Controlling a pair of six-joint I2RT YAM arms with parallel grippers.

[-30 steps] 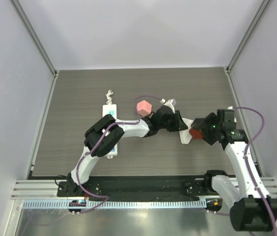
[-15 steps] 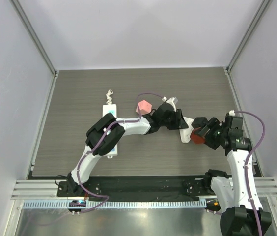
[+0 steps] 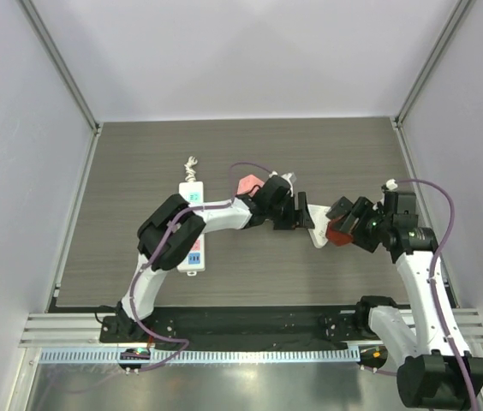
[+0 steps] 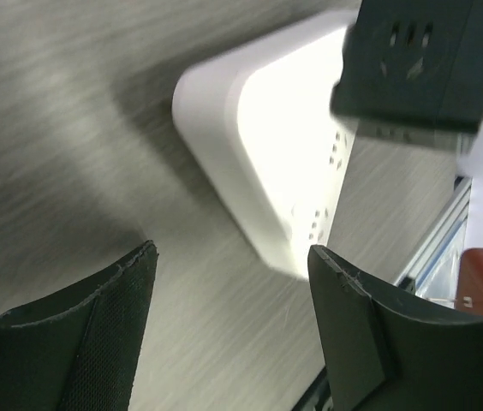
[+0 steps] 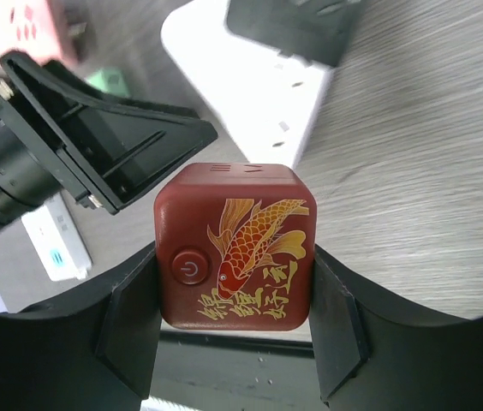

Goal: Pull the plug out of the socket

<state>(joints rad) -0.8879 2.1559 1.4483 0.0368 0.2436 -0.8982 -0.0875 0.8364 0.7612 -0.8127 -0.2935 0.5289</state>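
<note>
**Mid-worktop: left jaws spring wide, red plug held fast on the right**

Between my two arms, the white socket (image 3: pixel 313 233) lies flat on the worktop (image 3: pixel 139 171), with a dark adaptor (image 4: pixel 417 60) sitting on it. My right jaws clamp the red plug (image 5: pixel 235 250) by two opposite sides. It is a cube printed with a gold carp and a power symbol. From above it sits just beside the socket's right end. Whether the two touch, I cannot tell.

A second ago my left jaws were narrower and hung over the socket, covering much of it. Now they stand wide with nothing gripped between them, and my left arm (image 3: pixel 216 216) has drawn back toward the pink block (image 3: pixel 246 182), partly hiding it. More of the socket shows as a result. My right wrist swung a little nearer my base and back again, while the plug has kept roughly its place. Off to the left, the power strip (image 3: pixel 193 259) has not shifted.
</note>
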